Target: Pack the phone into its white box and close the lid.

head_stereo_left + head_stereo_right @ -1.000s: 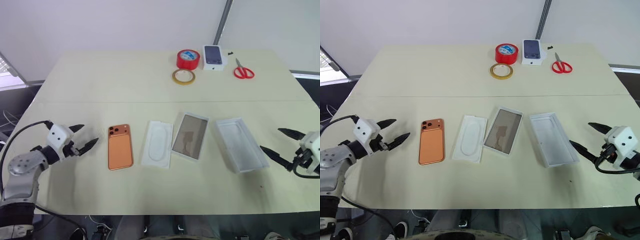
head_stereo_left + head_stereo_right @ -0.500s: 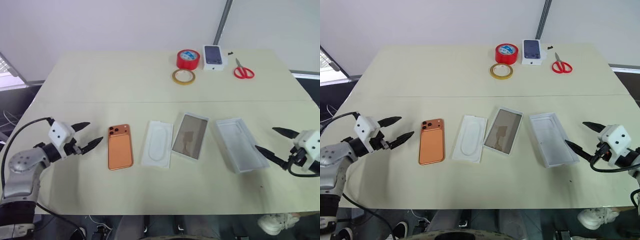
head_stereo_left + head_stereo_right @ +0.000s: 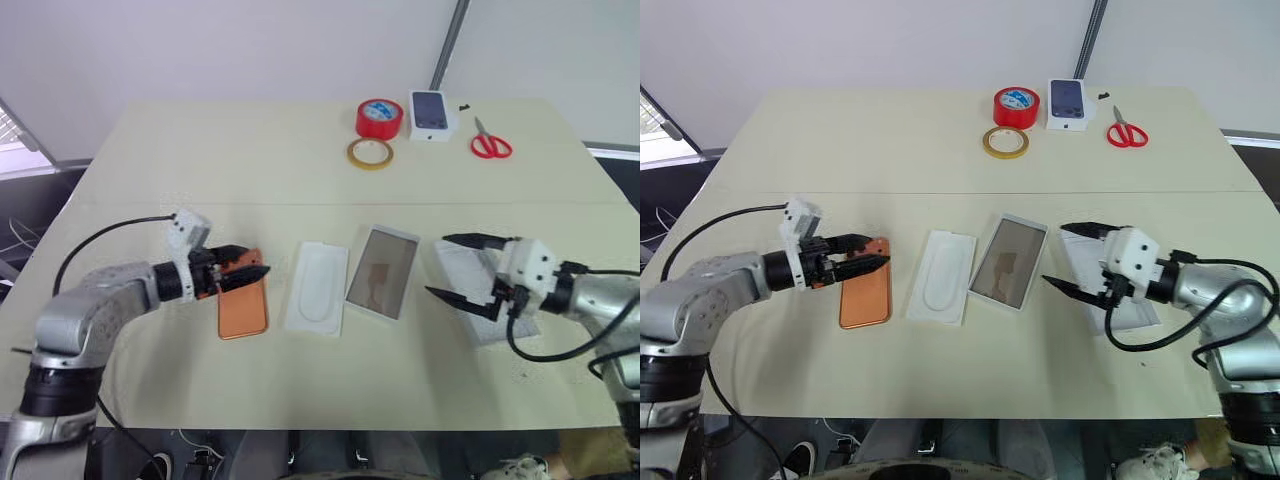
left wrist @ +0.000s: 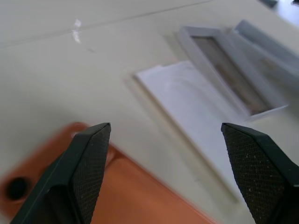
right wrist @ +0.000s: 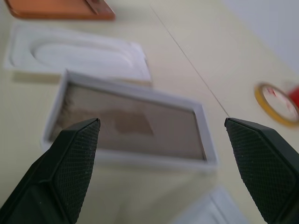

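The phone (image 3: 243, 306) lies flat on the worktop (image 3: 250, 170), left of centre, under the spread left claw (image 3: 252, 275); the right claw (image 3: 458, 268), also spread, hovers over the lid (image 3: 482, 332) at right.

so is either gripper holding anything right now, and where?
Nothing held. Left gripper is open over the phone; right gripper is open above the lid.

Open left gripper (image 4: 163, 140) above phone (image 4: 131, 196), white box (image 4: 196, 107) beyond
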`<move>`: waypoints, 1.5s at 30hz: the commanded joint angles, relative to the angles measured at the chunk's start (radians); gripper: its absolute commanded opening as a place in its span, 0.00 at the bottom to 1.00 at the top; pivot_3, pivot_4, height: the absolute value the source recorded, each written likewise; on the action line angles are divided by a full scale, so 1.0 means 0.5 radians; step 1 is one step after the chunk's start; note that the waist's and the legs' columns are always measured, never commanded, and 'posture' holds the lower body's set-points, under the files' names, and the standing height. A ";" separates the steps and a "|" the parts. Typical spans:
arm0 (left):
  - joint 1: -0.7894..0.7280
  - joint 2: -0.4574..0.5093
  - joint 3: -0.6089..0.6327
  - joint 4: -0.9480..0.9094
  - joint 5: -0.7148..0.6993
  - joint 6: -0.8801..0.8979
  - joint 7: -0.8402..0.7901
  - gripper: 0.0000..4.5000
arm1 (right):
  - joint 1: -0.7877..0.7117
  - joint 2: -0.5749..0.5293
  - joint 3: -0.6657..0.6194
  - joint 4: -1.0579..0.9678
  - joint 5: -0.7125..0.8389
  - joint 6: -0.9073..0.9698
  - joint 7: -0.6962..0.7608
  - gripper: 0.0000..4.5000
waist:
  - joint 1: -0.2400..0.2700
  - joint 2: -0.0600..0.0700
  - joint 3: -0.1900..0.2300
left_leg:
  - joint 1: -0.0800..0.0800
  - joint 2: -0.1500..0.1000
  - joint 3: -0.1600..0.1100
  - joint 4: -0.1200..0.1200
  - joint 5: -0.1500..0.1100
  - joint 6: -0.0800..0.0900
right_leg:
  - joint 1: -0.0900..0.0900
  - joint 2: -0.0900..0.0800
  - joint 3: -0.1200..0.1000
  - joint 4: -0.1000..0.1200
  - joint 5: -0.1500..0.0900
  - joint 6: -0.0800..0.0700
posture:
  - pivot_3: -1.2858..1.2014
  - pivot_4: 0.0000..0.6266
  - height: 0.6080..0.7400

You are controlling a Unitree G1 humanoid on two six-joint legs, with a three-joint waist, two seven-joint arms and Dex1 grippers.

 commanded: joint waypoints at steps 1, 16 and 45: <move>-0.159 -0.052 -0.029 0.119 -0.117 0.433 0.138 0.88 | -0.059 0.031 0.120 -0.121 -0.023 0.012 0.006 0.99 | 0.001 -0.001 0.000 | 0.000 0.000 0.000 0.000 0.000 0.000 | 0.000 0.001 0.000 0.000 0.000 0.000 | 0.52 0.24 1.00; -0.333 -0.345 -0.085 0.431 -0.148 0.762 0.249 0.88 | -0.135 0.063 0.212 -0.043 -0.116 -0.052 -0.029 0.99 | -0.003 -0.002 0.001 | 0.001 -0.001 0.000 0.002 0.003 -0.005 | -0.001 0.002 0.000 0.003 0.000 0.000 | 0.52 0.24 1.00; -0.531 -0.717 0.583 0.710 -0.221 1.191 0.648 0.02 | -0.103 0.146 0.299 -0.008 -0.213 -0.130 -0.105 1.00 | -0.004 -0.002 -0.001 | 0.002 -0.002 -0.001 0.002 0.008 -0.014 | 0.000 0.001 0.000 0.004 0.000 0.000 | 0.52 0.24 1.00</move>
